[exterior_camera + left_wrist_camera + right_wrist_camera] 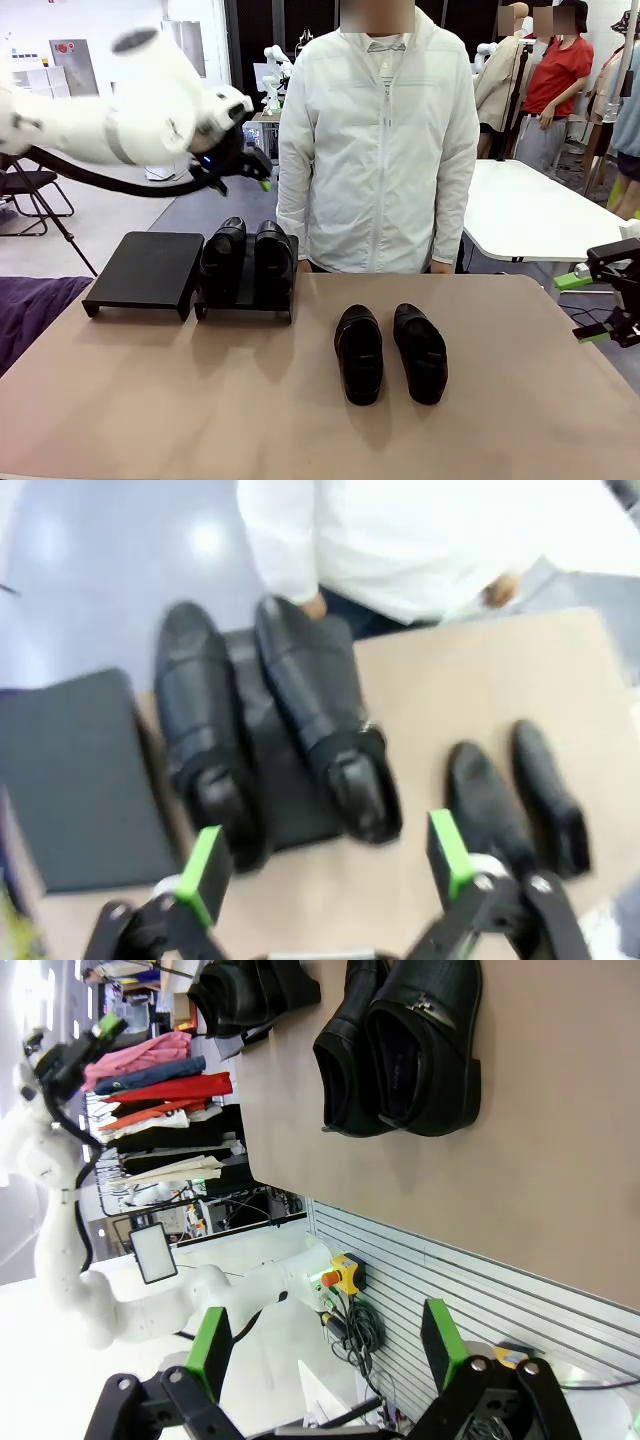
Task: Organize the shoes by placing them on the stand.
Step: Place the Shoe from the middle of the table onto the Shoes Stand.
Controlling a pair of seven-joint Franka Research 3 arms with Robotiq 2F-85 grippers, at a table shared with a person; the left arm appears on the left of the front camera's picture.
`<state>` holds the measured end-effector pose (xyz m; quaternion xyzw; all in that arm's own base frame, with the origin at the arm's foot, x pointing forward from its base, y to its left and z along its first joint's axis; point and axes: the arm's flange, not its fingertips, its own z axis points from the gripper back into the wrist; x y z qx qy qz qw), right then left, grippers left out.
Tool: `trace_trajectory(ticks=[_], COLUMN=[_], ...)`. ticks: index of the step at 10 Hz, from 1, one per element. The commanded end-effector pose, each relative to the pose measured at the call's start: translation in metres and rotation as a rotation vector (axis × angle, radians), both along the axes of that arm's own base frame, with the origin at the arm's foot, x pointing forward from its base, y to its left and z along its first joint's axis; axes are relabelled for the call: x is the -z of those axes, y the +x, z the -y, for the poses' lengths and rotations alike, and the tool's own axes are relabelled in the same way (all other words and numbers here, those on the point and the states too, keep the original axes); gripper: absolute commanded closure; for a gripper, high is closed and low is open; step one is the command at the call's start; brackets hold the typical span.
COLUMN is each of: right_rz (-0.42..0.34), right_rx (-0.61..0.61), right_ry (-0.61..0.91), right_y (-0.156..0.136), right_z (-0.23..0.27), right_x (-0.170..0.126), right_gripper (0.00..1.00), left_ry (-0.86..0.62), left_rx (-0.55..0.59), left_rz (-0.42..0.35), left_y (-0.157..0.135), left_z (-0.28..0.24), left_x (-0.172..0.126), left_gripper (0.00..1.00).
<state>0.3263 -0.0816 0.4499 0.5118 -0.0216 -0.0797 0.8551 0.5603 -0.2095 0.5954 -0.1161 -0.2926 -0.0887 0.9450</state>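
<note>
Two black glossy shoes (247,258) stand side by side on the right section of the stand (245,305). Its left section (145,268) is bare. The other pair (390,352) lies on the table in front of the person. My left gripper (252,172) hovers open above the stand. Its wrist view looks down past empty green pads (205,872) on the racked shoes (320,710), the bare section (75,770) and the loose pair (490,800). At the table's right edge my right gripper (590,308) is open and empty, off the table, with the loose pair (415,1040) ahead of it.
A person in a white jacket (385,140) stands at the far edge, hands resting near the table (150,400). A purple cloth (30,305) lies at the left. Another white table (540,210) and other people stand behind on the right.
</note>
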Motion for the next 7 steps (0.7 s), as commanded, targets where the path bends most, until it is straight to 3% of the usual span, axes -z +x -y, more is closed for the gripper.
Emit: trace_trajectory(ticks=[1,3,4,5,7], right_rz=[-0.009,-0.009,-0.009,-0.009,-0.009], right_rx=[0.010,0.010,0.010,0.010,0.010], right_ry=[0.021,0.021,0.021,0.021,0.021], right_y=[0.001,0.001,0.001,0.001,0.001], right_z=[-0.001,-0.001,-0.001,-0.001,-0.001], right_x=[-0.004,-0.004,-0.004,-0.004,-0.004], right_gripper=[0.00,0.00,0.00,0.00,0.00], left_ry=[0.024,0.042,-0.045,-0.157,-0.381], left_rx=[0.197,0.387,0.374,0.292,0.127], left_rz=[-0.161,-0.333,-0.373,-0.355,-0.228], left_y=[-0.027,-0.080,-0.106,-0.126,-0.179], left_z=[-0.051,-0.091,-0.119,-0.144,-0.178], left_x=[-0.013,0.017,0.044,0.073,0.143], left_gripper=[0.00,0.00,0.00,0.00,0.00])
